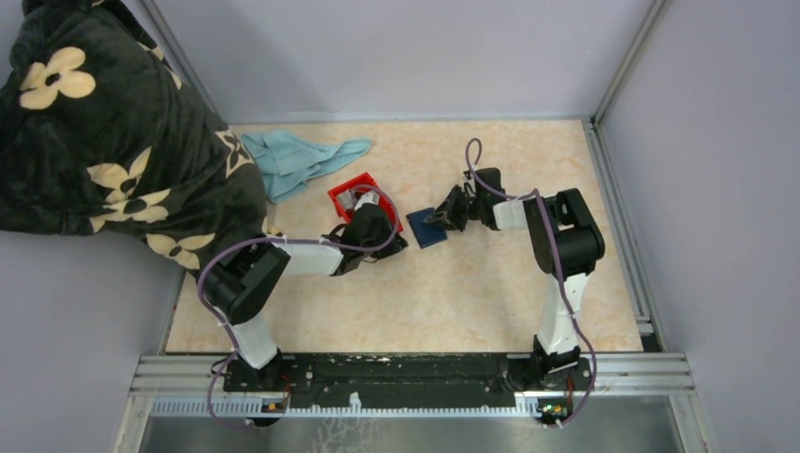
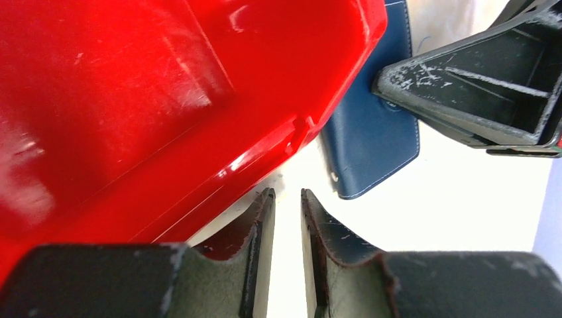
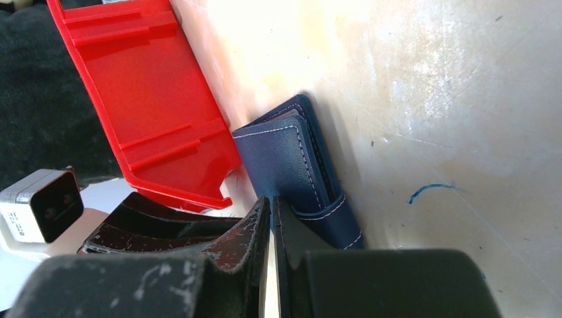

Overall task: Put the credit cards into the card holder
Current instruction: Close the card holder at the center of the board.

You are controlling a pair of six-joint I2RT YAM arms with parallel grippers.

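Observation:
The card holder (image 1: 429, 227) is a navy folded wallet lying just right of the red bin (image 1: 363, 200). My right gripper (image 1: 445, 218) reaches it from the right. In the right wrist view its jaws (image 3: 270, 201) are almost together, their tips over the middle of the card holder (image 3: 288, 156). My left gripper (image 1: 389, 242) sits low beside the bin's corner, left of the card holder (image 2: 371, 136). Its fingers (image 2: 286, 195) stand a little apart with only table between them. No credit cards show plainly; a pale patch inside the bin is too small to tell.
The red bin (image 2: 132, 99) fills the left of the left wrist view, close to the left fingers. A teal cloth (image 1: 302, 159) lies at the back left. A dark flowered blanket (image 1: 94, 123) overhangs the left side. Walls close the table in at the back and right.

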